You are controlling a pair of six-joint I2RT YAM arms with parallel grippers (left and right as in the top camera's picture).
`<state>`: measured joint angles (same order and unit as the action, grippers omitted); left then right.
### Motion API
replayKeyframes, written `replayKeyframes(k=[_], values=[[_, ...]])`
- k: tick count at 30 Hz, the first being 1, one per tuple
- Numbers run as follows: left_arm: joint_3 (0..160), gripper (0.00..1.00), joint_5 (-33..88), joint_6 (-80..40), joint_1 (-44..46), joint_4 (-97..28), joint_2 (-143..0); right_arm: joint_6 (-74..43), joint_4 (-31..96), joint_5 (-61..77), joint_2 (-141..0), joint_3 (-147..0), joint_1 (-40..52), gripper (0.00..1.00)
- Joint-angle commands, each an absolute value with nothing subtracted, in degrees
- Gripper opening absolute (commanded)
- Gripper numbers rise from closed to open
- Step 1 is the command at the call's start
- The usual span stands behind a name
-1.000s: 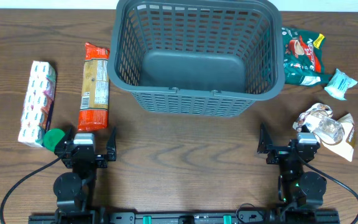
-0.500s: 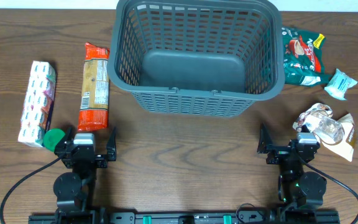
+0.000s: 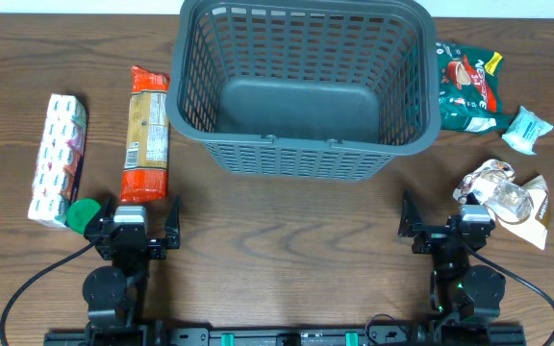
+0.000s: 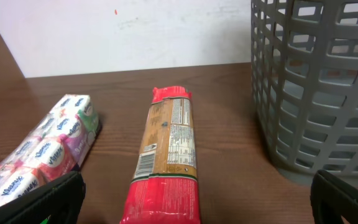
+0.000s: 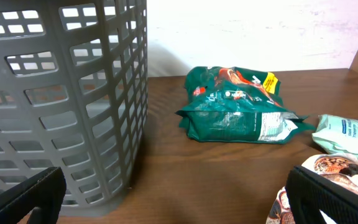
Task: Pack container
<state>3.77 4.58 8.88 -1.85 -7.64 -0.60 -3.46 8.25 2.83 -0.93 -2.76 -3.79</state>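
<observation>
A: Container (image 3: 296, 159) location?
B: At 12 o'clock on tabletop (image 3: 287, 231), per overhead. Upright, mouth up, solid base in plain sight thru the opening.
A: Left end effector (image 3: 135, 215) state?
B: Spread wide at 7 o'clock, pinching nothing. Green disc (image 3: 83, 213) just beside it, toward 9 o'clock.
A: Right end effector (image 3: 438, 217)?
B: Also spread wide, at 5 o'clock, gripping nothing. Crumpled clear packet (image 3: 503, 197) just beside outer finger; touching or not, can't tell.
A: Rest of overhead?
B: Tissue pack (image 3: 58, 159) and long red pack (image 3: 146, 135) at 9 to 10 o'clock, side by side, apart, both lengthwise. Green packet (image 3: 466, 88) at 2 o'clock near container's side. Pale packet (image 3: 527, 129) just beyond it toward 3.
A: Extra from wrist cams?
B: Left wrist: only a slice of lattice wall (image 4: 316, 87) at 2 o'clock, but slots and side height clear. Red pack's barcode and print panel facing up, dead ahead at 12. Tissue pack at 9 to 10. White wall (image 4: 135, 31) behind tabletop, just a strip seen from overhead.
A: Right wrist?
B: Lattice at 9 to 10 o'clock, green packet at 12 to 1, lying flat, well apart from the lattice. Pale packet at 3, crumpled one at 4.
</observation>
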Motion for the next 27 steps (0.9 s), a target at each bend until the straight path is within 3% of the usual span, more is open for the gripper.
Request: replayKeyframes(k=[1, 10, 16, 21, 27], values=[[2.31, 0.99, 5.15, 9.23, -2.2, -8.1, -0.3, -4.25, 8.1, 2.37, -0.67, -2.13, -3.36, 0.99], [2.31, 0.99, 5.15, 9.23, -2.2, -8.1, -0.3, -9.28, 9.91, -0.01, -2.28, -4.27, -3.4, 0.99], [2.31, 0.98, 5.15, 9.23, -2.2, -8.12, -0.3, -9.43, 10.0, -6.72, -13.1, -13.45, -4.08, 0.99], [2.31, 0.99, 5.15, 9.23, -2.2, -8.1, -0.3, -9.43, 13.26, -7.53, -28.95, -30.55, -6.63, 0.99], [2.31, 0.99, 5.15, 9.23, -2.2, -8.1, -0.3, -9.28, 31.0, -7.22, -50.33, -62.13, -11.84, 0.99]])
